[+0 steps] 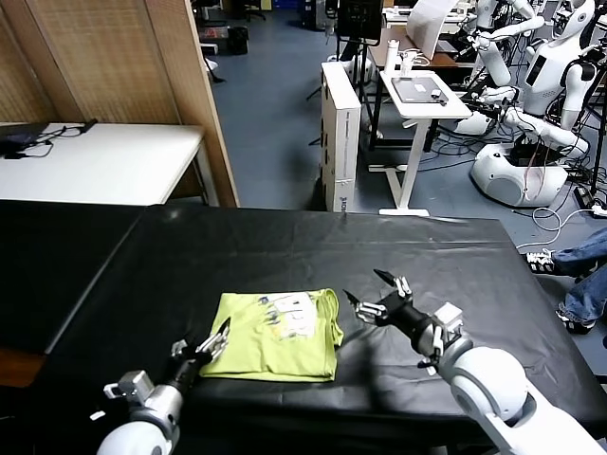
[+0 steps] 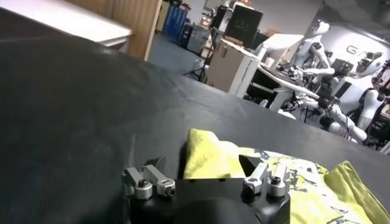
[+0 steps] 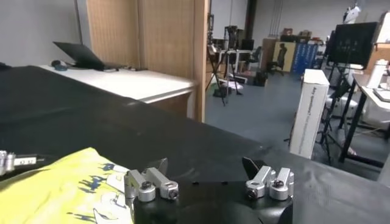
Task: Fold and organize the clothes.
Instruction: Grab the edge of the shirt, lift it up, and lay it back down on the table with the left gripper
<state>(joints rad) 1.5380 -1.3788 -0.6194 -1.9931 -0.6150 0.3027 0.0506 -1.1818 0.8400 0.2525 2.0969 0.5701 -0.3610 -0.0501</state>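
The clothes are one lime yellow-green T-shirt (image 1: 270, 334), folded into a rough rectangle with a white print facing up, lying on the black table (image 1: 285, 246) toward its front. My left gripper (image 1: 202, 341) stands open at the shirt's near left corner, and in the left wrist view that gripper (image 2: 202, 163) has the shirt's corner (image 2: 210, 157) just ahead between its spread fingers, not gripped. My right gripper (image 1: 368, 287) is open just off the shirt's right edge, above bare black cloth. In the right wrist view that gripper (image 3: 206, 165) is empty and the shirt (image 3: 61, 192) lies off to one side.
Black cloth covers the whole table, with free room behind and to the right of the shirt. A white table (image 1: 104, 161) and wooden partition (image 1: 123, 57) stand at the back left. A white cabinet (image 1: 340, 133), a desk (image 1: 427, 95), other robots (image 1: 545, 76) and a person's legs (image 1: 580, 275) lie beyond.
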